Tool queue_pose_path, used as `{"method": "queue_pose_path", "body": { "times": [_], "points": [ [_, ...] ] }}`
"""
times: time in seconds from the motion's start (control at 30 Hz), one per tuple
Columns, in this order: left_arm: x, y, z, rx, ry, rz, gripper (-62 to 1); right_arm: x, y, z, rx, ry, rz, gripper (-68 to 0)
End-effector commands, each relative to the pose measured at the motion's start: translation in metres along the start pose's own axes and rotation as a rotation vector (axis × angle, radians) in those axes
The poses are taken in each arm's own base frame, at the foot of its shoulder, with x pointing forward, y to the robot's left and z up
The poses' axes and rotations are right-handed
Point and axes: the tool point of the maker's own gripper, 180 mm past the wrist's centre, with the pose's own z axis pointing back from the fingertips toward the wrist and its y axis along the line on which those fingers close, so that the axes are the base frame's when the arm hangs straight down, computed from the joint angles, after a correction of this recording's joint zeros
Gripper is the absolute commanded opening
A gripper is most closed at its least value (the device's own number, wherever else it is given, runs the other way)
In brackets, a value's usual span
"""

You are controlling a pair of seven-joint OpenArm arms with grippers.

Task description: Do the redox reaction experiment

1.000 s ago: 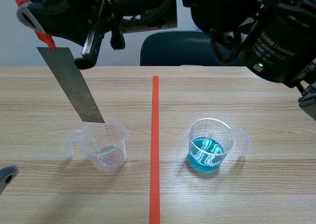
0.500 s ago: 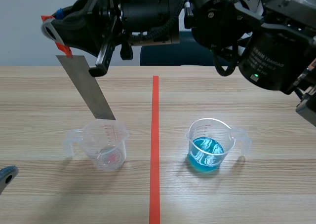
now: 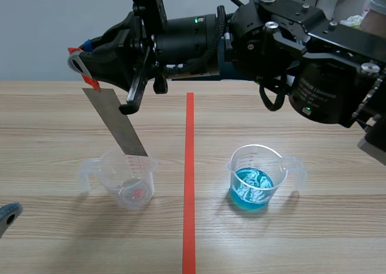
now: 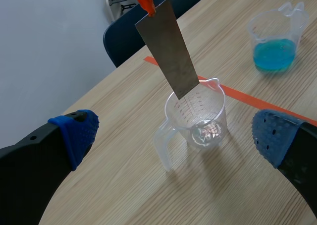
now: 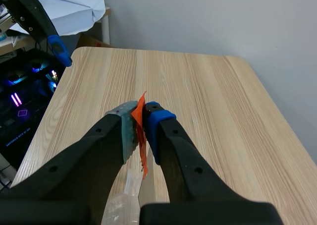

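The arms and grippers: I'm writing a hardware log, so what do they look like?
The right arm is black and bulky, with rounded joints, white lettering, small green lights and a ribbed black cable. The right gripper has thick black fingers, one pad grey, the other blue. The left gripper has thick black fingers with blue dotted pads.

Pale wood-grain counter [image 4: 99, 185] spread beneath the left end effector [image 4: 176, 136], crossed ahead of it by an orange-red tape line [image 4: 257, 101]. Beyond the counter's far edge, a dark blue chair [image 4: 124, 41] against a plain pale wall [image 4: 49, 36]. Off to one side of the right end effector [image 5: 141, 113], past the counter's edge, a white sheet [image 5: 74, 2] and a dark computer case [image 5: 22, 101] glowing blue and purple.
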Motion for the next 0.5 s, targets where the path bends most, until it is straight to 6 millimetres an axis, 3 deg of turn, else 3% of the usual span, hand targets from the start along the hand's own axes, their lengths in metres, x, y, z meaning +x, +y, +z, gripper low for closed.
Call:
{"method": "queue_pose_path", "body": {
  "times": [0.0,0.27,0.47],
  "points": [
    [0.005,0.002,-0.001,0.015,-0.023,0.0,1.4,0.015,-0.004,-0.002,0.006,-0.038,0.018,-66.9],
    [0.005,0.002,-0.001,0.015,-0.023,0.001,1.4,0.001,-0.006,-0.005,0.001,-0.028,0.011,-66.9],
    [0.005,0.002,-0.001,0.015,-0.023,0.001,1.4,-0.014,0.005,-0.011,0.036,-0.021,0.01,-66.9]
  ]
}}
